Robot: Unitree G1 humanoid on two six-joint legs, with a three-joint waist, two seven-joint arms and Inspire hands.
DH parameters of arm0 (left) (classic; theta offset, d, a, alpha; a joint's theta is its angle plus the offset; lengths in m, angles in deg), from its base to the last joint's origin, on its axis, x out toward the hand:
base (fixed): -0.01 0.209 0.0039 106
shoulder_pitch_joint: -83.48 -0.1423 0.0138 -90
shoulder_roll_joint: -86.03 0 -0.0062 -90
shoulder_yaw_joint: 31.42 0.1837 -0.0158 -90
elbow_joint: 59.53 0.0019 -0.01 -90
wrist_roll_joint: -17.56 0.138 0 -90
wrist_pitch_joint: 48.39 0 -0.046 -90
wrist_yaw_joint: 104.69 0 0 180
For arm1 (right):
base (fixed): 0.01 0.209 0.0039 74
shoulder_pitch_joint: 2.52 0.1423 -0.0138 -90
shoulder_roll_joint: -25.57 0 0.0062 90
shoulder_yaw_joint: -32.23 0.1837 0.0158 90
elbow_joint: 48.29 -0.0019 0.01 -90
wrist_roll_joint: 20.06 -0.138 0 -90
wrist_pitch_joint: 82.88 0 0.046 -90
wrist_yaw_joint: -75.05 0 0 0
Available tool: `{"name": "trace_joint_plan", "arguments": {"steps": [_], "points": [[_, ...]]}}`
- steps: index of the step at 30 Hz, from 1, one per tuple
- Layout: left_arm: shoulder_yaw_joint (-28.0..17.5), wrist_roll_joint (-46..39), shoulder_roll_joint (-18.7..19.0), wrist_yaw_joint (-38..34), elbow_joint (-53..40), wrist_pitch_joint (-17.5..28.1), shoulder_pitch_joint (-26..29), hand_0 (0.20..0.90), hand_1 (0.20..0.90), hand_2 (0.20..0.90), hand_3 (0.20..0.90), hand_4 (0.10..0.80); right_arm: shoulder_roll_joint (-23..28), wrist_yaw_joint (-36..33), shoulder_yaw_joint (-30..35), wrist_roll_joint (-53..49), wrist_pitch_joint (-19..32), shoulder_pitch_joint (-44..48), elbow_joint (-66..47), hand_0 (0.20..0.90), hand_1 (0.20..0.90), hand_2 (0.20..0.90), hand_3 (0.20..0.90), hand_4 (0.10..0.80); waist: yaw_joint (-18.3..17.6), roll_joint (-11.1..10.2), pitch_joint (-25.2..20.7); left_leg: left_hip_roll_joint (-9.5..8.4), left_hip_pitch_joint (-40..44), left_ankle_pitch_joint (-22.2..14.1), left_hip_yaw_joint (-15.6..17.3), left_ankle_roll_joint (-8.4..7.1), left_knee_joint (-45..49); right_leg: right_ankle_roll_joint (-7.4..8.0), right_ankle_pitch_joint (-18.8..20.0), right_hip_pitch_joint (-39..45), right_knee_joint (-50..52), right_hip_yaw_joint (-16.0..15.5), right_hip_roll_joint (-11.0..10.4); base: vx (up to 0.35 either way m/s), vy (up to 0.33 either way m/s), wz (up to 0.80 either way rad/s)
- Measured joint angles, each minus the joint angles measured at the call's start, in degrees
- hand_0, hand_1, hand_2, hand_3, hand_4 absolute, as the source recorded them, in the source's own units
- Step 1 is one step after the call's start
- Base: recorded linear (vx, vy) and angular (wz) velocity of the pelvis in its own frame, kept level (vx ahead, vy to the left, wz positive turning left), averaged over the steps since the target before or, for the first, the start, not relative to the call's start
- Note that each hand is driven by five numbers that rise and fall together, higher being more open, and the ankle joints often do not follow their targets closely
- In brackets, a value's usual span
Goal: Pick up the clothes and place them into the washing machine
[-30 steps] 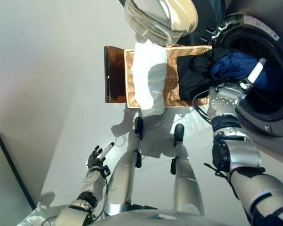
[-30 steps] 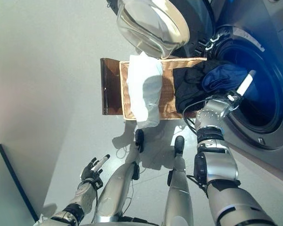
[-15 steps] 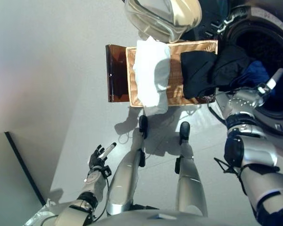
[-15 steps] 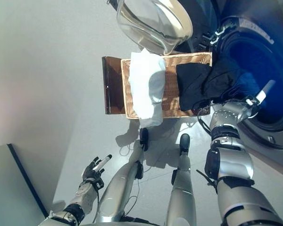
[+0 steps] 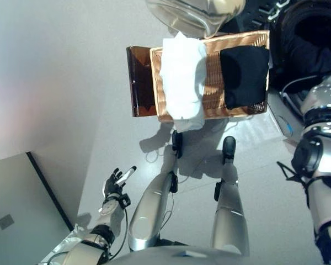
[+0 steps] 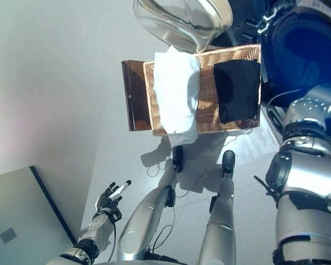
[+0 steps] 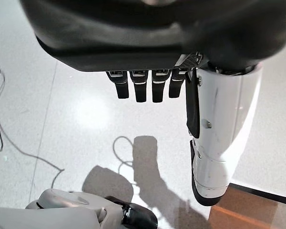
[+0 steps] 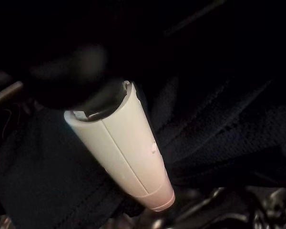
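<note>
A shallow wicker basket (image 5: 212, 99) rests on the dark brown box (image 5: 142, 83). A white cloth (image 5: 182, 77) lies across its left part and hangs over the near rim. A black cloth (image 5: 244, 74) lies at its right end. My right arm (image 6: 311, 110) reaches into the washing machine's drum (image 6: 298, 44). In the right wrist view my right hand (image 8: 119, 143) shows its white thumb lying against dark blue cloth (image 8: 47, 176) inside the dark drum. My left hand (image 5: 117, 185) hangs low at the left, open and empty, as the left wrist view (image 7: 143, 86) also shows.
The machine's round glass door (image 6: 182, 22) stands open above the basket's far side. A grey panel (image 5: 16, 210) stands at the lower left. Pale floor (image 5: 71, 83) lies to the left of the box.
My right arm has carried the dark blue and black bundle from the basket's right end into the drum. One black cloth stays in the basket. The camera has shifted.
</note>
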Motion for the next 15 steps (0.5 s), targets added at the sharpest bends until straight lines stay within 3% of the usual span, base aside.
{"name": "trace_joint_plan", "arguments": {"steps": [3, 15], "points": [[0.31, 0.00, 0.00, -0.01, 0.06, 0.12, 0.01, 0.900, 0.900, 0.900, 0.900, 0.800, 2.59, -0.81, -0.70, 0.56, 0.13, 1.82, 0.33, 0.200, 0.200, 0.200, 0.200, 0.300, -0.05, 0.03, 0.00, 0.03, -0.61, 0.04, 0.00, 0.06, 0.00, 0.06, 0.06, -0.66, 0.03, 0.07, 0.05, 0.020, -0.011, -0.02], [0.76, 0.06, 0.03, -0.06, 0.05, 0.75, 0.07, 0.900, 0.900, 0.900, 0.900, 0.800, 4.52, -5.93, -1.36, 1.91, 2.67, 7.29, 6.86, 0.200, 0.200, 0.200, 0.200, 0.300, -0.50, 0.03, -0.01, -0.80, -2.27, -0.03, -0.17, 0.57, 0.00, 0.37, 0.24, -2.44, 0.21, 0.14, -0.37, 0.030, -0.009, 0.01]]}}
